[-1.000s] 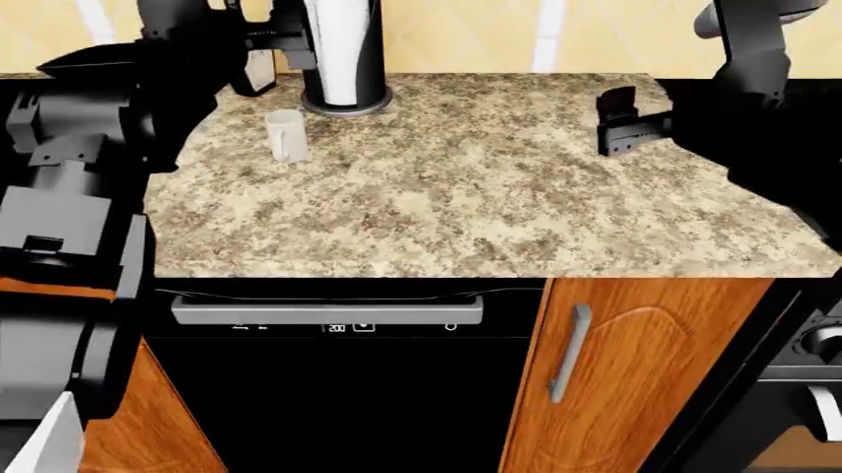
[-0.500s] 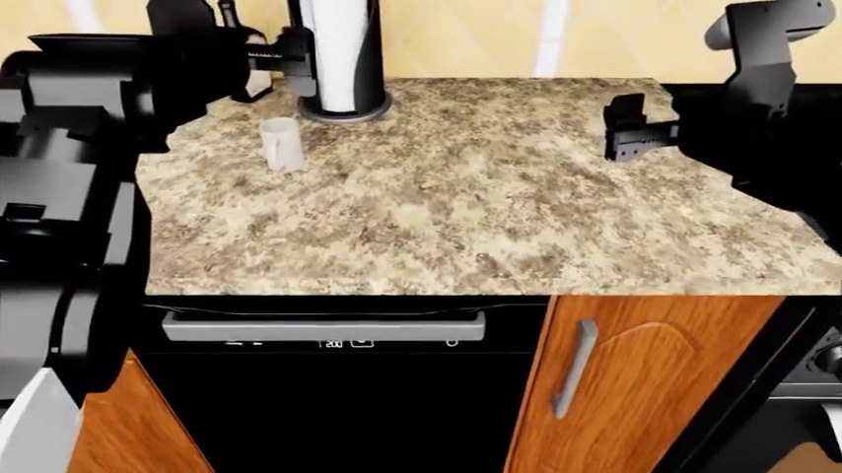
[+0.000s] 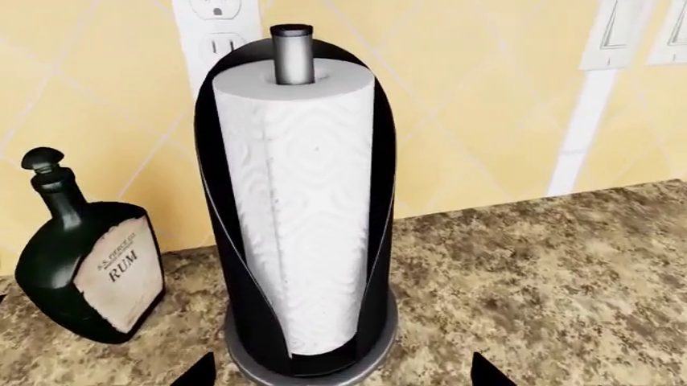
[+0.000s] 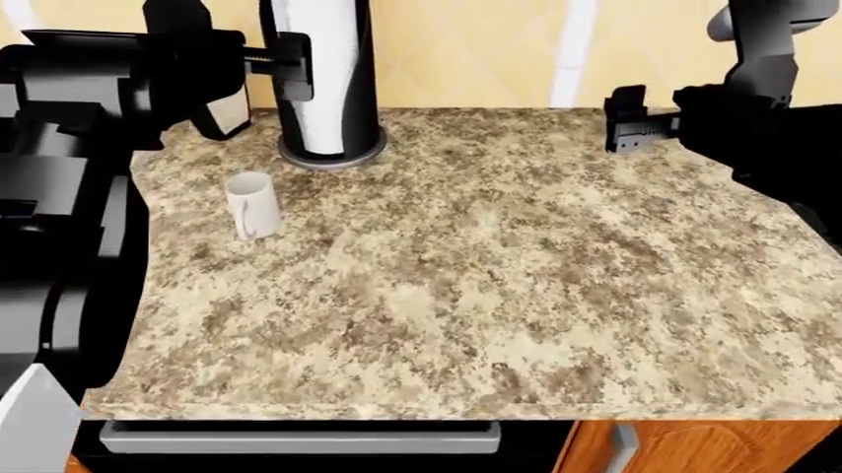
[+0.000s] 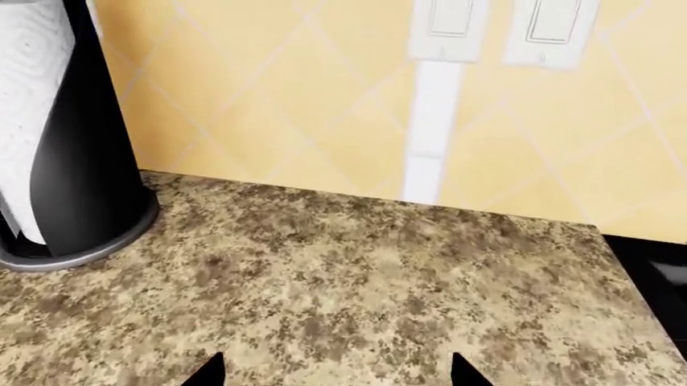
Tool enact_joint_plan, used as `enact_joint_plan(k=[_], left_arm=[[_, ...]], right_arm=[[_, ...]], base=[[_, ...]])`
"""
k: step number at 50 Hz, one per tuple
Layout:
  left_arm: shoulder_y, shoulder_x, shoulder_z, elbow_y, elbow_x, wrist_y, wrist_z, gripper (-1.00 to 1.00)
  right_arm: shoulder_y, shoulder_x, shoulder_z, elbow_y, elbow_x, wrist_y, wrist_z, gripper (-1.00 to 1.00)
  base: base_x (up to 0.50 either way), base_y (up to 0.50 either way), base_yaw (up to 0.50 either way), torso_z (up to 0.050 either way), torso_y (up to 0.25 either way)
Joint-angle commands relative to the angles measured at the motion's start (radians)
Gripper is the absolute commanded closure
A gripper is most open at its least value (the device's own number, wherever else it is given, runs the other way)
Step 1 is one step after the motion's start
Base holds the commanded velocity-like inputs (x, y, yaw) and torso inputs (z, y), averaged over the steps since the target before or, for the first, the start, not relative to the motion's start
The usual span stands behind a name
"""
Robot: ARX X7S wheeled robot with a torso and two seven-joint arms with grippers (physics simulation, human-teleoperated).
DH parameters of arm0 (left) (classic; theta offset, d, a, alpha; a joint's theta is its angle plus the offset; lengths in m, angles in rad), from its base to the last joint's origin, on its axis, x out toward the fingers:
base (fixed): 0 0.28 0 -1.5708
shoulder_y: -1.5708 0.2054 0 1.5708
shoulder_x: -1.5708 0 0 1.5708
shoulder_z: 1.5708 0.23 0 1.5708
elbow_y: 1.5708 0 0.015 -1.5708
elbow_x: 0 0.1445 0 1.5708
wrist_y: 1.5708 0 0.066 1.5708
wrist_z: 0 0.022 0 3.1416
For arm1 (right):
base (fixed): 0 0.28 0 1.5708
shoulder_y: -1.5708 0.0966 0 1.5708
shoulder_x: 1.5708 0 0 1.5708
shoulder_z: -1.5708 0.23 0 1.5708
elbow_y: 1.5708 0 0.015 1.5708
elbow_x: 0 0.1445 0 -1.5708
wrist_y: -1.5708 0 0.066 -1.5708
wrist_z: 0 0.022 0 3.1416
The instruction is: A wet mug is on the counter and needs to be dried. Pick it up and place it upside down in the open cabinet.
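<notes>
Head view: the left gripper (image 4: 292,61) hangs above the counter's back left corner, level with the paper-towel roll (image 4: 322,69) and overlapping it, so whether it touches the roll cannot be told. Its jaws look spread with nothing between them. The right gripper (image 4: 626,120) hovers over the counter's back right corner, jaws apart and empty, well apart from everything on the surface.

The mug (image 4: 252,204) stands upright on the counter (image 4: 500,276) near the left edge, just in front of the paper-towel holder (image 4: 330,155) but apart from it. Its long axis is vertical, its open mouth faces up, and its loop handle points toward the front edge. What is inside it cannot be made out.

From the left wrist view, only two dark fingertips (image 3: 196,371) show at the frame's edge, set wide on either side of the holder's base. The roll sits upright on the holder's grey centre post (image 3: 291,55), wrapped by black side bands. A dark rum bottle (image 3: 86,261) with a paper label stands beside it against the yellow tiled wall (image 3: 472,104).

The right wrist view likewise shows two tips set wide over bare granite, with the roll cut off at one side and light switches (image 5: 504,30) on the wall.
</notes>
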Motion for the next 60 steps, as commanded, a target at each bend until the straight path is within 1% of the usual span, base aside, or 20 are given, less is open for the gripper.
enact_joint_plan(k=[1, 3, 23, 36, 49, 50, 54, 57, 59, 60], left_arm=[[-0.001, -0.001, -0.015, -0.001, 0.025, -0.005, 0.022, -1.0], [-0.002, 0.0, -0.016, 0.0, 0.028, -0.007, 0.028, -1.0], [-0.001, 0.0, -0.014, 0.002, 0.051, -0.008, 0.049, -1.0], [-0.003, 0.0, -0.018, 0.001, 0.055, -0.007, 0.052, -1.0], [0.009, -0.004, -0.012, 0.025, 0.064, -0.02, 0.068, -1.0], [0.031, -0.01, -0.008, 0.085, 0.064, -0.055, 0.075, -1.0], [0.226, -0.075, 0.003, 0.643, 0.037, -0.387, 0.122, -1.0], [0.305, -0.121, 0.008, 0.907, 0.017, -0.545, 0.148, -1.0], [0.352, -0.165, 0.015, 1.104, -0.007, -0.676, 0.177, -1.0], [0.376, -0.219, 0.009, 1.254, -0.039, -0.771, 0.215, -1.0]], right_arm=[[0.009, -0.007, -0.002, 0.015, -0.003, -0.002, -0.006, -1.0], [0.009, -0.008, 0.004, 0.018, 0.003, 0.001, -0.002, -1.0], [0.003, 0.004, 0.021, 0.0, 0.02, 0.01, 0.015, -1.0], [0.01, -0.009, 0.01, 0.018, 0.008, 0.005, 0.006, -1.0], [0.012, -0.015, 0.02, 0.034, 0.016, 0.008, 0.012, -1.0], [0.012, -0.013, 0.021, 0.032, 0.018, 0.009, 0.012, -1.0], [0.01, -0.008, 0.022, 0.03, 0.019, 0.009, 0.011, -1.0], [0.009, -0.009, 0.021, 0.035, 0.016, 0.006, 0.01, -1.0], [0.009, -0.011, 0.018, 0.041, 0.012, 0.002, 0.009, -1.0], [0.007, -0.015, 0.015, 0.046, 0.007, -0.003, 0.007, -1.0]], base=[[0.5, 0.0, 0.0, 0.0, 0.0], [0.34, 0.0, 0.0, 0.0, 0.0], [0.0, 0.0, 0.0, 0.0, 0.001], [0.49, 0.0, 0.0, 0.0, 0.0], [0.0, 0.0, 0.0, 0.0, 0.001], [0.0, 0.0, 0.0, 0.0, 0.0], [0.0, 0.0, 0.0, 0.0, 0.0], [0.0, 0.0, 0.0, 0.0, 0.0], [0.0, 0.0, 0.0, 0.0, 0.0], [0.0, 0.0, 0.0, 0.0, 0.0]])
